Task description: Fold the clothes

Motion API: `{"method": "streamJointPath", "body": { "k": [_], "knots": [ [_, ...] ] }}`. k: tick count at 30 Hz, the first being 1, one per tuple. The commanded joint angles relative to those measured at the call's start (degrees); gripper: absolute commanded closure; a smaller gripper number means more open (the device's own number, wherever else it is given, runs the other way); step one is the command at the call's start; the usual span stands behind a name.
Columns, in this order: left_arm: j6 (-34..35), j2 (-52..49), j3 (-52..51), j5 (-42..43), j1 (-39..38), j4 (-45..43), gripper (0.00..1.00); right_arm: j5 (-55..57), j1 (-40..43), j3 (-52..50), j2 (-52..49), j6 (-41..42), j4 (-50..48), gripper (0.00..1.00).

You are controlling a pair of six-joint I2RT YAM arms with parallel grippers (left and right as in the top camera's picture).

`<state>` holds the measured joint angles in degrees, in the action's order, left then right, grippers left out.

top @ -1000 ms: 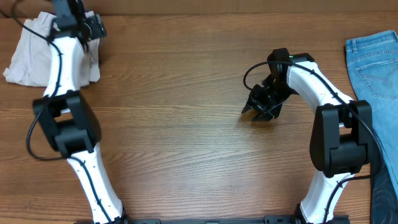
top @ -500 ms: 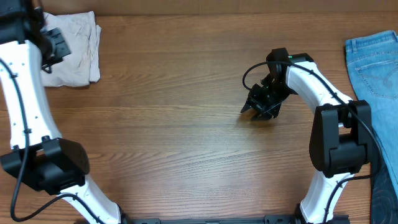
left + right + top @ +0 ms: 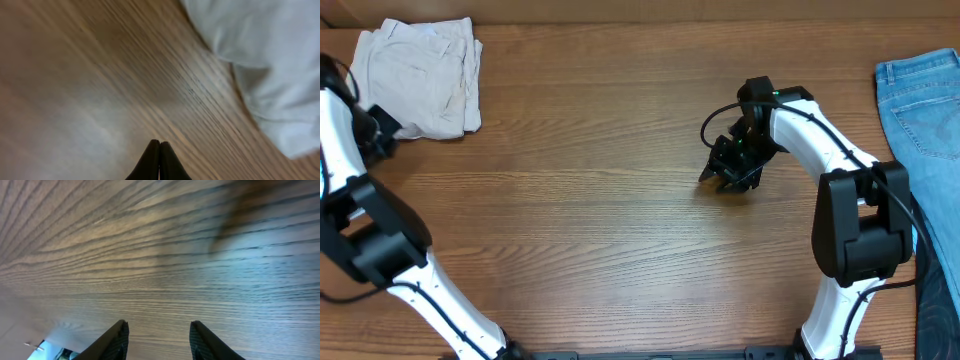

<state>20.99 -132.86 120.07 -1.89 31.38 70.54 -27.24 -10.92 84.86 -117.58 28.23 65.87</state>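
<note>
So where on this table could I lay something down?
The widest bare tabletop lies between the beige shorts and the right gripper, running down to the front edge. The far-left corner and the right edge by the jeans are crowded.

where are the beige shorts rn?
Overhead view: the beige shorts lie folded in the far-left corner of the table, just beyond the left end effector, far from the jeans at the right edge.
</note>
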Motion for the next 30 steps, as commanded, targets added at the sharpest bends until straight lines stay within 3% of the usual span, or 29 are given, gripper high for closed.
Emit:
{"method": "streamJointPath", "body": {
  "k": [1, 30],
  "knots": [
    [2.6, -4.28, -0.46, 3.06, -0.52, -0.94, 0.96, -0.68, -0.63, 1.03, 2.12, -0.57, -0.02, 0.56],
    [10.01, -7.54, -0.46, 3.19, -1.57, -15.17, 0.96, -0.66, -0.66, 1.03, 2.12, 0.04, 0.02, 0.55]
  ]
}}
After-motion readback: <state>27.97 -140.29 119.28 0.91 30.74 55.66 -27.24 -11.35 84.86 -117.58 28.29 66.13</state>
